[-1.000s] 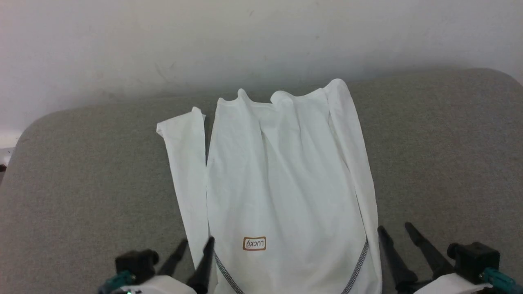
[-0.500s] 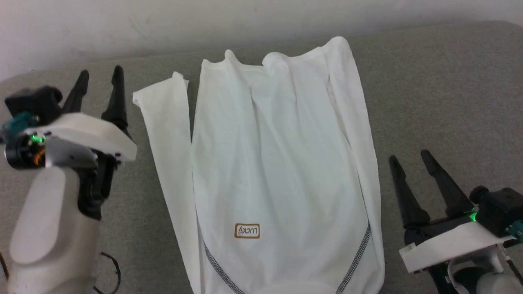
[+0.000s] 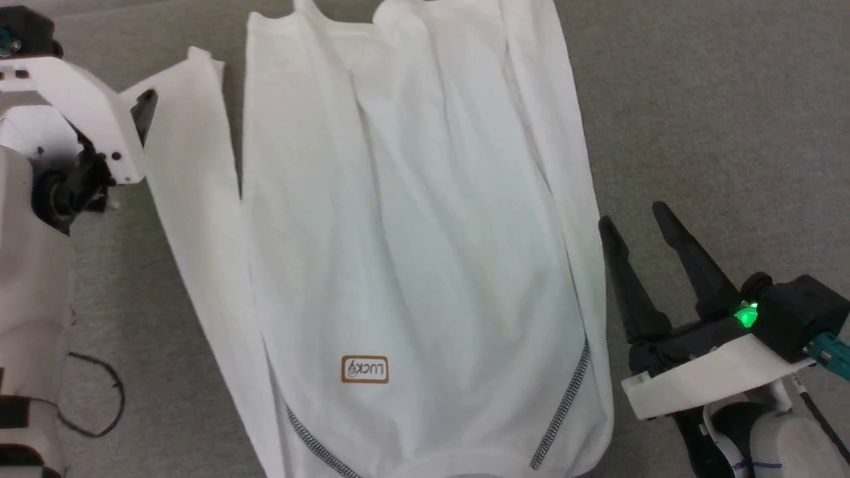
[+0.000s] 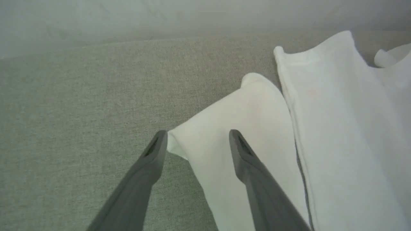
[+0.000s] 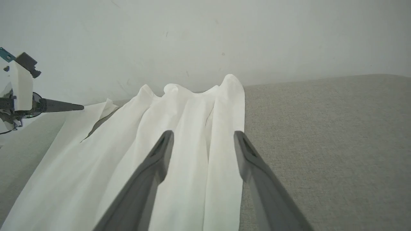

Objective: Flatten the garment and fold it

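Soft, even, dim light — faint shadows, slight blur, white cloth washed out.

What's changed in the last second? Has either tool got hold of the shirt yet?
The left tool went from beside the shoulder seam out to the far end of the spread sleeve, where it hangs open, the cuff corner between its fingers. The right tool edged forward along the other side of the shirt, open too. Nothing gripped. The head camera tipped down; the shirt itself lies as before.
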`<state>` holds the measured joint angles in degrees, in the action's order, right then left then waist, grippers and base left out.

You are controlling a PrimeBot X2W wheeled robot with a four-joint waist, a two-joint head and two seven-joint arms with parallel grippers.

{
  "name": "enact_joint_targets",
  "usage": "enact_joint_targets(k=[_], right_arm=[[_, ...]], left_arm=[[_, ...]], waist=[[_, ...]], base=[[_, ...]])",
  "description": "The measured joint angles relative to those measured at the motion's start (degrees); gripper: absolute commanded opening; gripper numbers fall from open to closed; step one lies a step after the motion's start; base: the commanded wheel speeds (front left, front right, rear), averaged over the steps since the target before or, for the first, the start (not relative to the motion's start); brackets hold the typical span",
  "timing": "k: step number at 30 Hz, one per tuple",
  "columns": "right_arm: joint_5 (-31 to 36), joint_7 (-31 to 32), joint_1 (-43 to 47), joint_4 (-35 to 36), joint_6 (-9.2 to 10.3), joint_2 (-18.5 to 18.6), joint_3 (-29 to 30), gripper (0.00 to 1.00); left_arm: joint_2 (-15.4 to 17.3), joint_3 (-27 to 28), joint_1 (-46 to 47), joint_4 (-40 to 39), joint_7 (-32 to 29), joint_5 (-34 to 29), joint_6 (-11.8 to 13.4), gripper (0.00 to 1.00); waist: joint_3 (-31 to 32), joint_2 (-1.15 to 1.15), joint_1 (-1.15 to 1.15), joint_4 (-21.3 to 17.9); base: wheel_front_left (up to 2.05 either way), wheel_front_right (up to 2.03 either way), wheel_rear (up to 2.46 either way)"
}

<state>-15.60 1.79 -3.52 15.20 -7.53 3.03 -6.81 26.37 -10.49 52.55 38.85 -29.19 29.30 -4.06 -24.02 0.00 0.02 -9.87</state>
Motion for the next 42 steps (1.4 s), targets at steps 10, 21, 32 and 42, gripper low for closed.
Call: enact_joint_targets(k=[10, 21, 32, 42], right_arm=[[-1.3, -1.1, -0.1, -2.0, 0.0, 0.0, -0.8, 1.0], [-1.5, -1.2, 0.0, -3.2, 0.0, 0.0, 2.7, 1.0], [-0.6, 1.8, 3.2, -2.2, 0.0, 0.0, 12.2, 1.0], [-0.6, 4.3, 7.2, 0.5, 0.0, 0.0, 17.7, 1.0]], left_arm=[[4.4, -2.9, 4.5, 5.6, -17.0, 0.7, -1.0, 0.06], [4.4, -5.1, 1.2, 4.0, -7.3, -2.7, 1.8, 0.0], [-0.5, -9.2, -2.2, -9.3, 8.1, -5.8, 2.5, 0.0], [-9.5, -21.4, -21.8, -26.3, 8.7, -6.2, 1.5, 0.0]], waist=[[-2.7, 0.0, -0.04, -4.8], [0.8, 0.0, -0.01, -4.7], [9.9, 0.0, -0.03, -1.8], [17.4, 0.0, -0.03, 0.2]], base=[[0.0, 0.0, 0.0], [0.0, 0.0, 0.0], [0.0, 0.0, 0.0], [0.0, 0.0, 0.0]])
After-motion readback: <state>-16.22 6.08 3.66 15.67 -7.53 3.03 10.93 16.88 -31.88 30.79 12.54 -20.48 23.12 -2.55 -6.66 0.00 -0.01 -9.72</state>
